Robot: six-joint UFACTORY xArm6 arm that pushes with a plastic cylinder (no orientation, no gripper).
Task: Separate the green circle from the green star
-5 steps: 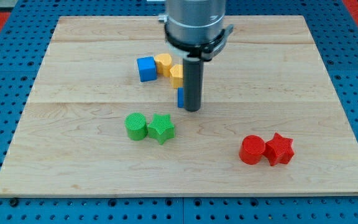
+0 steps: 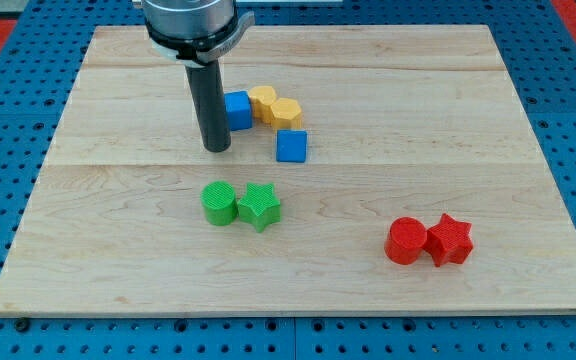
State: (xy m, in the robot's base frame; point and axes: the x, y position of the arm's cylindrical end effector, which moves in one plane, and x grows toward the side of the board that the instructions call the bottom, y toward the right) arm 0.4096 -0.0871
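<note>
My tip [image 2: 216, 149] is seen resting on the wooden board [image 2: 528, 120], and nothing is touched by it; the rod has no jaws, so nothing is held or clamped. Just to the view's right of the rod a blue cube [image 2: 237, 110] is found, partly hidden by it. Next to this cube two yellow blocks [image 2: 274, 107] are placed, touching each other, and a second blue cube [image 2: 291, 146] lies just below them.

Below my tip, a little apart from it, the green circle [image 2: 219, 203] and the green star [image 2: 259, 207] are placed side by side and touching, the circle on the view's left. Both are ribbed on top. No long axis can be told for either. Near the view's bottom right a red circle [image 2: 406, 241] and a red star [image 2: 449, 240] are touching too.
</note>
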